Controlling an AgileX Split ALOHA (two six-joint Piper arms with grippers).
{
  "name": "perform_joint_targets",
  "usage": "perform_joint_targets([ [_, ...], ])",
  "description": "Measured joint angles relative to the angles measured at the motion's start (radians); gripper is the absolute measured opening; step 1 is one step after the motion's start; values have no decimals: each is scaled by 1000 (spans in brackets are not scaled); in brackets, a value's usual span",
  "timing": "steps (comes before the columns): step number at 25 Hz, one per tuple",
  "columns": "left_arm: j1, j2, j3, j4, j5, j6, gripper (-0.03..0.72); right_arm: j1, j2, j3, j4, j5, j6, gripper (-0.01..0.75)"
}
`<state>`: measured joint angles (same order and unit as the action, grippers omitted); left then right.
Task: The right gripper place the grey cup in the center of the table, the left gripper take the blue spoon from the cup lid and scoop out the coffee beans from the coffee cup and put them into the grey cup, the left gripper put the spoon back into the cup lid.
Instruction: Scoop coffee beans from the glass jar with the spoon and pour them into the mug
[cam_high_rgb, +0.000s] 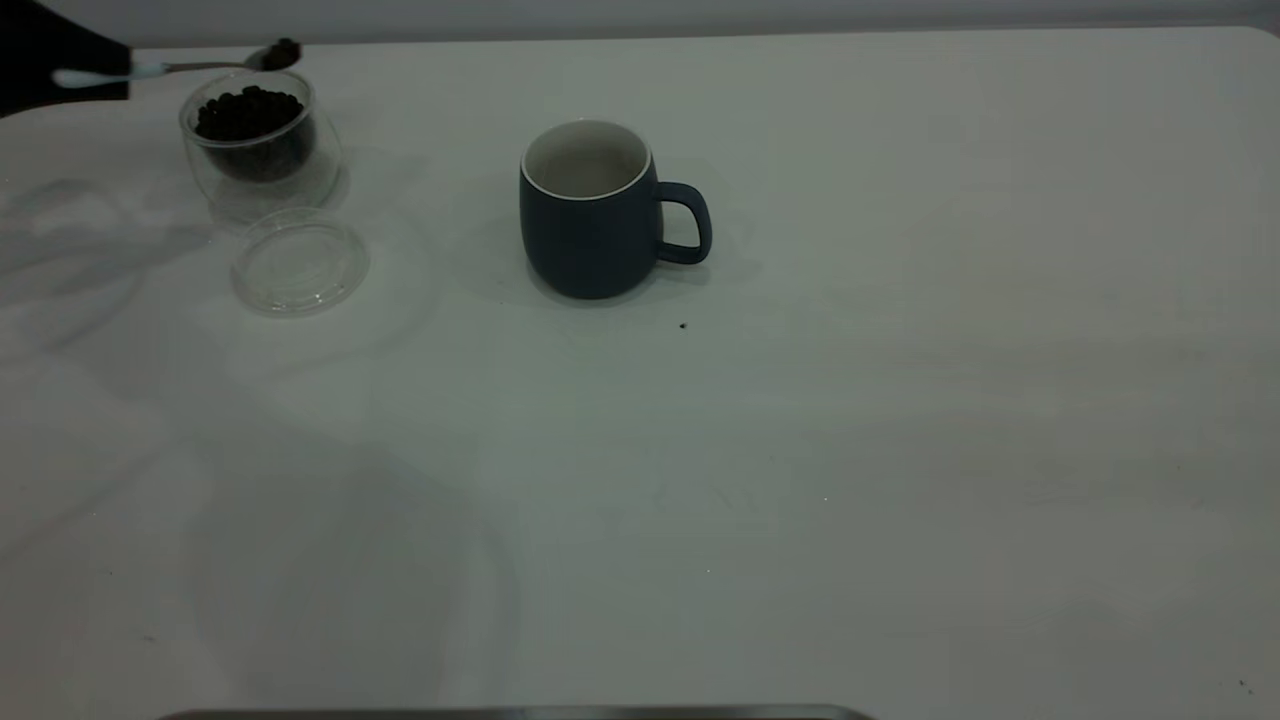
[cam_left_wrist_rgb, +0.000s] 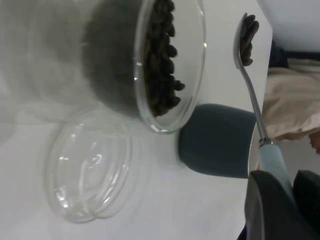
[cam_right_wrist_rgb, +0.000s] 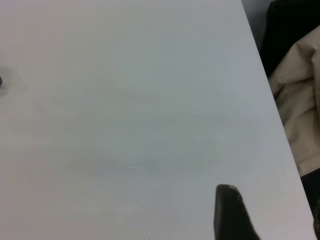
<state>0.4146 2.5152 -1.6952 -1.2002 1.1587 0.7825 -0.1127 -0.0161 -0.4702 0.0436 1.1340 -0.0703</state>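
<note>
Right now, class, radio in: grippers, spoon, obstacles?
Left gripper shut on blue spoon, loaded with coffee beans, raised beside coffee cup. Grey cup centred, looks empty. Right gripper off-scene. Path clear.

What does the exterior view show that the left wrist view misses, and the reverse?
Exterior only: the dark blue-grey ceramic mug's white inside and loop handle, and bare white table around it. Left wrist only: a close view of the black left gripper shut on the spoon's pale-blue handle. Both: the metal-bowled spoon loaded with beans, the clear glass cup of dark coffee beans, and the empty clear round lid.
</note>
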Motion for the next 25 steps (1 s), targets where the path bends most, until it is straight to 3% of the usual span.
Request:
perform_joint_targets([
  [25,-283,0,0,-5,0,-16,128,0,0,0,0,0,0,364],
])
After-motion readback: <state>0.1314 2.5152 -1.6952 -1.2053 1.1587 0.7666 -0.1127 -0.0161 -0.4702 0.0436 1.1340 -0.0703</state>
